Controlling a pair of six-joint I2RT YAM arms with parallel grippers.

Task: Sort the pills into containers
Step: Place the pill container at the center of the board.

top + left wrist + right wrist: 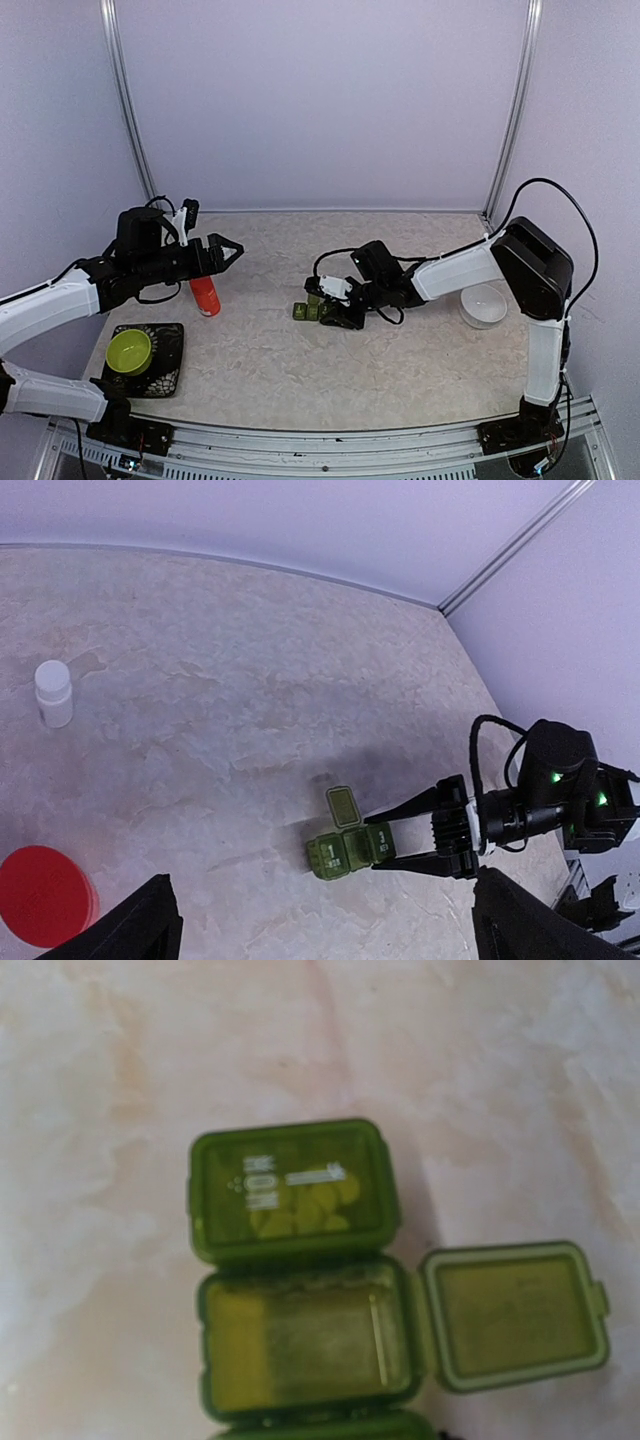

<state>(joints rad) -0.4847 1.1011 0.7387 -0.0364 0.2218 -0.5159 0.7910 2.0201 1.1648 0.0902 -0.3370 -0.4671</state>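
Three joined green cells, the pill box (312, 311), lie at the centre of the top view, at the right gripper (335, 312). The left gripper (228, 250), at mid-left, gapes wide and holds nothing.

From the left wrist, the box is glossy translucent plastic with one lid (343, 805) flipped open. The right jaws stand partly apart astride its end; whether they press it I cannot tell.

From the right wrist, the cells are rounded squares on a mottled, stone-like tabletop (500, 1080). Pale pills (310, 1205) show through the closed upper cell.

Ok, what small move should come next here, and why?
Probably lower the left gripper, jaws open and empty, toward the white bottle: the pill box, gripped at one end by the right gripper, has one shut cell with pills and its middle cell open, empty.
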